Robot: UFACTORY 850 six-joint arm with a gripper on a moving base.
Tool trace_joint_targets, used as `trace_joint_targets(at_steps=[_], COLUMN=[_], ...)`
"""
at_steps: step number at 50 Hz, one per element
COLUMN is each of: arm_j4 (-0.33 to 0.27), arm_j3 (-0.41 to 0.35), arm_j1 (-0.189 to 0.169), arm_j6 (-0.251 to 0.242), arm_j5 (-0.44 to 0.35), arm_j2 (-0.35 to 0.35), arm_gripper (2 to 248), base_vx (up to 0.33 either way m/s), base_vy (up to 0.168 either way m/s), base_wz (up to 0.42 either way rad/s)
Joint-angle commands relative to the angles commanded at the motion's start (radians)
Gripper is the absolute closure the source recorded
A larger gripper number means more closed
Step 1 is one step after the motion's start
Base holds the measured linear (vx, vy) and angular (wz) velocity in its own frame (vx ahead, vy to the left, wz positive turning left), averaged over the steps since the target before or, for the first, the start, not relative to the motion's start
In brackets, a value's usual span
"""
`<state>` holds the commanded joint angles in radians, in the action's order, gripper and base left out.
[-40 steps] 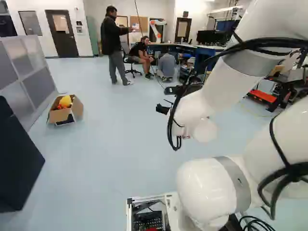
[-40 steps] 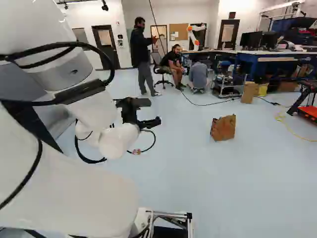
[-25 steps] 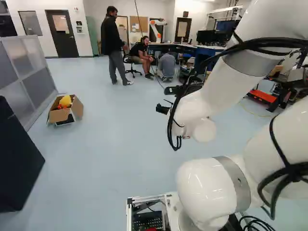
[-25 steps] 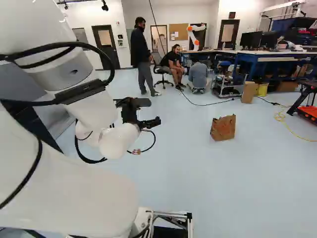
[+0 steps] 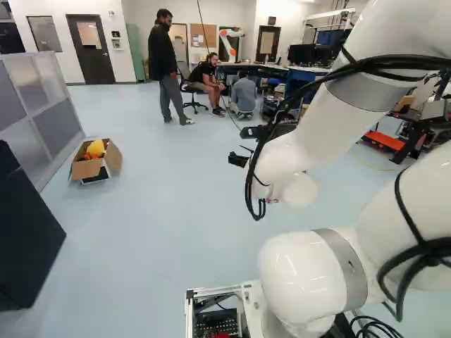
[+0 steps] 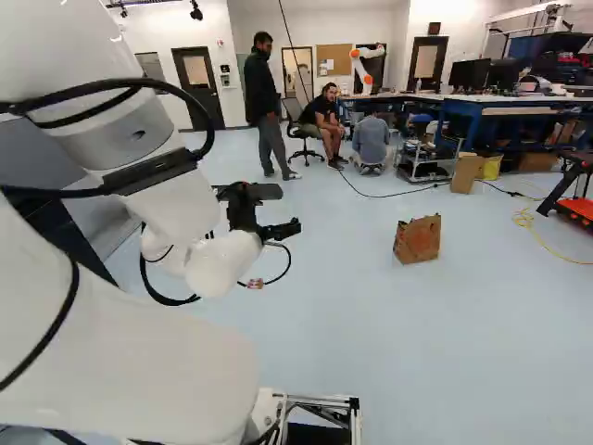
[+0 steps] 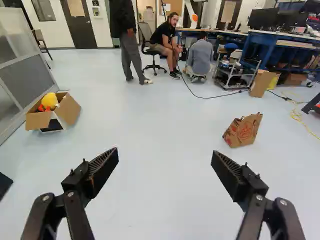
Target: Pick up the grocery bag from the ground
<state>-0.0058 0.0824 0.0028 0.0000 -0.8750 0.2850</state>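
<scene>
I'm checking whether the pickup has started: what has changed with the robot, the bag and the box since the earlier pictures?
Nothing visibly: no driving, no arm motion, nothing taken hold of or let go. The paper bag and cardboard box stand where they were; the claw is empty.

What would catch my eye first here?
Most likely the huge white arm, filling the left of the right base view. Next, its black tool, open, and ahead of it the brown bag on the floor. A yellow thing in a box by the partition stands out too.
</scene>
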Motion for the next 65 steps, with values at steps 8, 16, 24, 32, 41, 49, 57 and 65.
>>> trace_joint_targets(at_steps=[8,16,24,32,41,49,57,65], arm_j4=[0.000,0.000,0.000,0.000,0.000,0.000,0.000,0.000], arm_j3=[0.000,0.000,0.000,0.000,0.000,0.000,0.000,0.000], arm_j1=[0.000,0.000,0.000,0.000,0.000,0.000,0.000,0.000], arm_j6=[0.000,0.000,0.000,0.000,0.000,0.000,0.000,0.000], arm_j5=[0.000,0.000,0.000,0.000,0.000,0.000,0.000,0.000], arm_j2=[0.000,0.000,0.000,0.000,0.000,0.000,0.000,0.000], arm_gripper=[3,3,3,3,3,3,3,3], base_vx=[0.000,0.000,0.000,0.000,0.031,0.077,0.133,0.167], base_vy=[0.000,0.000,0.000,0.000,0.001,0.003,0.002,-0.002], base_wz=[0.000,0.000,0.000,0.000,0.002,-0.003,-0.007,-0.042])
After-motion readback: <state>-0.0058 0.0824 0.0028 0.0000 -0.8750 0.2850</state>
